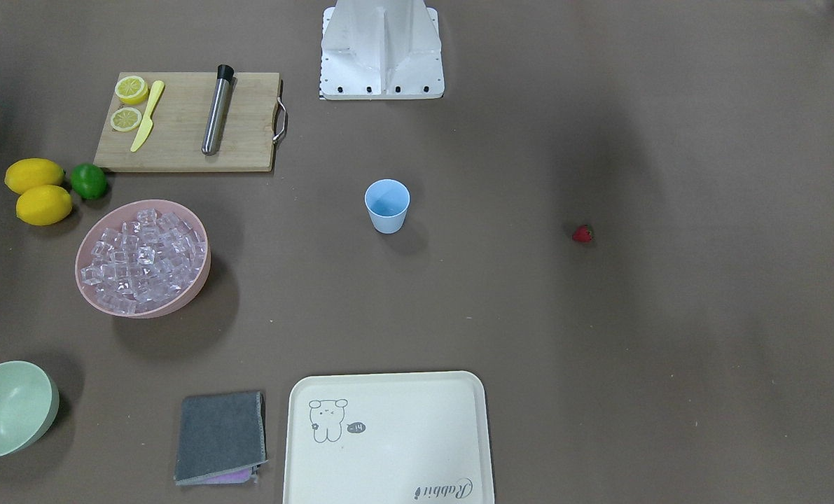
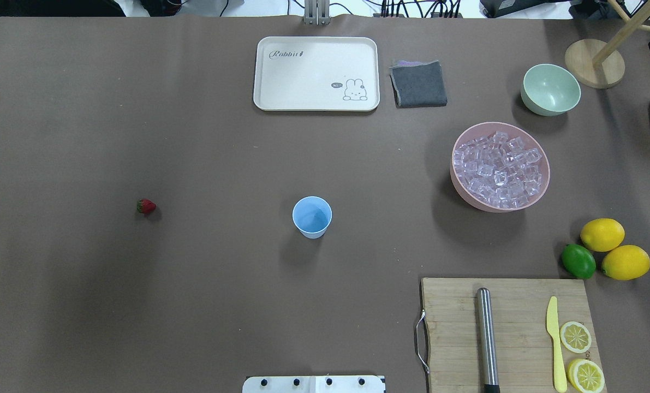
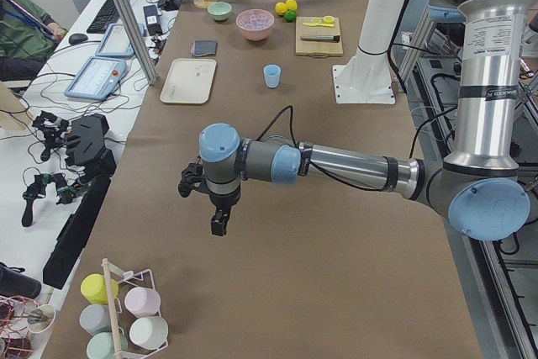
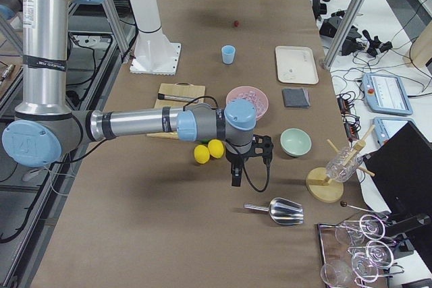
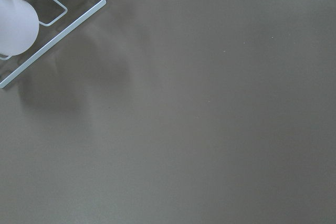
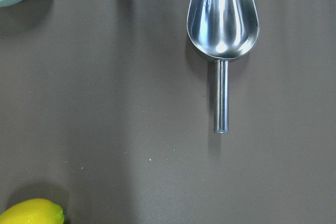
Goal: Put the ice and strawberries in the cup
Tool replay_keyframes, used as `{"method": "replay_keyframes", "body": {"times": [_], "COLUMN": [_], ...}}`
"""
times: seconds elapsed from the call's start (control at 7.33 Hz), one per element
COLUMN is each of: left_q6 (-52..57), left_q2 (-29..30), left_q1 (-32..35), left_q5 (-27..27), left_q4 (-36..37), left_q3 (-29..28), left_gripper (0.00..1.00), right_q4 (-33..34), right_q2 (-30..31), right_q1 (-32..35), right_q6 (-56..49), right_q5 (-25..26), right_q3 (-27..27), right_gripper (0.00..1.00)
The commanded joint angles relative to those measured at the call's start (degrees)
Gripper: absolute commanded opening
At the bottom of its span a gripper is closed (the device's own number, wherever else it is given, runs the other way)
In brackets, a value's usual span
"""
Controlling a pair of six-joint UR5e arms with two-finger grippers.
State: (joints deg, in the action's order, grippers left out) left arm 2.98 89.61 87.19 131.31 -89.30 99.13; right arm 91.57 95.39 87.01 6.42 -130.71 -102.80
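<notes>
Zero items in the cup (image 2: 312, 216); my right pincer (image 4: 235, 179), open, hangs near the scoop (image 6: 222, 30); next, likely: grasp its handle for ice (image 2: 499, 172).

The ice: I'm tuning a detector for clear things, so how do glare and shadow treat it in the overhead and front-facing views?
Overhead exterior: the ice is sharp, with small white glints on the cubes and no blown-out patch; the pink bowl throws a soft shadow to its lower left. Exterior front-facing: same glints, cube edges readable; the shadow falls to the lower right of the bowl.
</notes>
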Motion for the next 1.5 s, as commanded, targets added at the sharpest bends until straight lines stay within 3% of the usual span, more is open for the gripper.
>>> {"method": "replay_keyframes", "body": {"times": [0.0, 0.41, 1.36], "left_q6": [-0.1, -0.3, -0.2], "left_q2": [0.2, 0.7, 1.0], "left_q1": [0.0, -0.1, -0.3], "left_q5": [0.0, 0.2, 0.2], "left_q4": [0.0, 0.1, 0.0], "left_q3": [0.0, 0.0, 0.0], "left_gripper": [0.98, 0.98, 0.98], "right_q4": [0.0, -4.0, -4.1], "right_q2": [-0.4, 0.6, -0.3], "right_q1": [0.0, 0.0, -0.2], "right_q6": [0.1, 0.5, 0.5], "right_q5": [-0.4, -0.6, -4.5], "right_q3": [0.0, 0.6, 1.0], "right_gripper": [1.0, 1.0, 1.0]}}
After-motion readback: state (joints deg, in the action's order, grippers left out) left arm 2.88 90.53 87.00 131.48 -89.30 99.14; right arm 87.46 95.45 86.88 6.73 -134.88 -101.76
